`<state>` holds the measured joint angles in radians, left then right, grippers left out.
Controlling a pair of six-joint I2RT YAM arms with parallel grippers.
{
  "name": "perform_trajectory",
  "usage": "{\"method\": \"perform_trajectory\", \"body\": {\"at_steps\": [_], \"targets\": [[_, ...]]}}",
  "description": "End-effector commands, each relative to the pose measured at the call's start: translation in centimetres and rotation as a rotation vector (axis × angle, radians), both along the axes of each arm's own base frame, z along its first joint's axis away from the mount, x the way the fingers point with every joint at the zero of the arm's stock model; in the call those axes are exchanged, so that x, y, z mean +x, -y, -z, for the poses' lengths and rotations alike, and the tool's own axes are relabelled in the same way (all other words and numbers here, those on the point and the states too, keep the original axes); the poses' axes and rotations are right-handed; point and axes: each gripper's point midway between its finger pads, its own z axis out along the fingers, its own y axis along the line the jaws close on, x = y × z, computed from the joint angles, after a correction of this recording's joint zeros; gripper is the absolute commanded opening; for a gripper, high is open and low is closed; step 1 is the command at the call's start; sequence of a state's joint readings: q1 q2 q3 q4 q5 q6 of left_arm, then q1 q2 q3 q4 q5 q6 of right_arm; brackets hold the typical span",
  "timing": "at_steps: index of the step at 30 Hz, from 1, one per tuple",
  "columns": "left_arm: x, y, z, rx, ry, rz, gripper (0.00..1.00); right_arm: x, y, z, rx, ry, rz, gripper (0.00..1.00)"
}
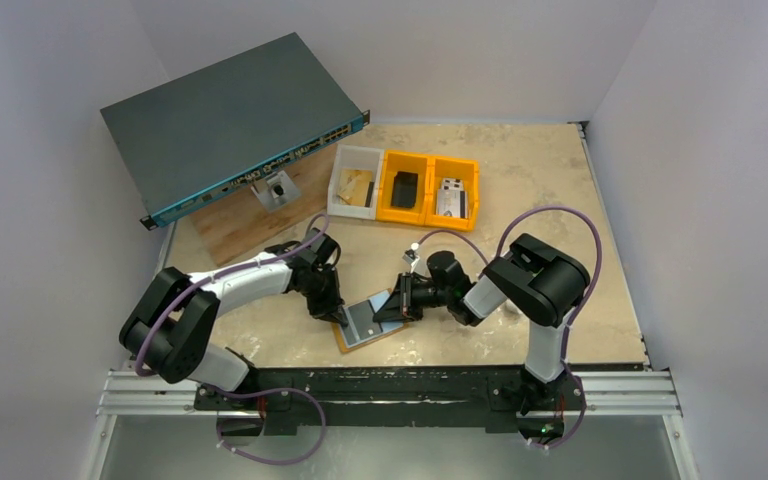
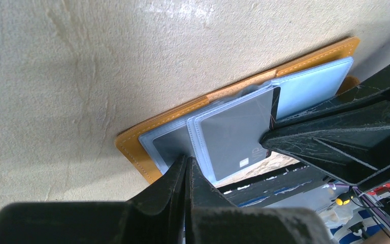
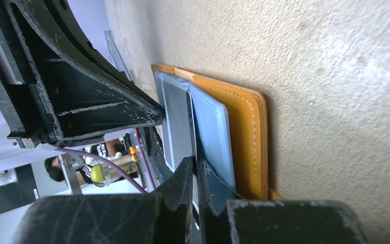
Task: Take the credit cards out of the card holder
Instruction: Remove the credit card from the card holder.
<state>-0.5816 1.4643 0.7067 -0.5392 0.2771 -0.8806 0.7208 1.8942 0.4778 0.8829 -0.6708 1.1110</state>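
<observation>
On the surface (image 1: 560,220), card holder (image 1: 365,325) lies open nr front edge, btwn both arms. Left end effector (image 2: 187,161) pressed together, pinching holder's clear sleeve page. Right end effector (image 3: 195,165) pinches edge of grey card (image 2: 231,129), apparently. Card sits in sleeve; none out yet, so all pulling remains.

Brightly, evenly lit from above; soft shadows across the table (image 1: 580,200); blurred on the near fingers (image 2: 152,213) in both wrist views.
</observation>
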Motion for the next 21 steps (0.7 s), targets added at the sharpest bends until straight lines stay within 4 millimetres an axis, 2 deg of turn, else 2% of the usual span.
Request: {"method": "perform_trajectory", "body": {"at_steps": [1, 8, 15, 21], "targets": [[-0.6, -3.9, 3.2, 0.211, -0.014, -0.022, 0.00, 0.3, 1.0, 0.9, -0.047, -0.006, 0.046, 0.04], [-0.5, -3.8, 3.1, 0.203, -0.009, -0.020, 0.00, 0.3, 0.5, 0.3, -0.005, -0.005, 0.026, 0.22], [-0.5, -3.7, 3.2, 0.198, -0.013, -0.018, 0.00, 0.6, 0.2, 0.2, 0.009, -0.008, 0.026, 0.23], [-0.4, -3.5, 3.2, 0.193, -0.013, -0.016, 0.00, 0.6, -0.1, 0.3, 0.016, -0.015, 0.018, 0.19]]}}
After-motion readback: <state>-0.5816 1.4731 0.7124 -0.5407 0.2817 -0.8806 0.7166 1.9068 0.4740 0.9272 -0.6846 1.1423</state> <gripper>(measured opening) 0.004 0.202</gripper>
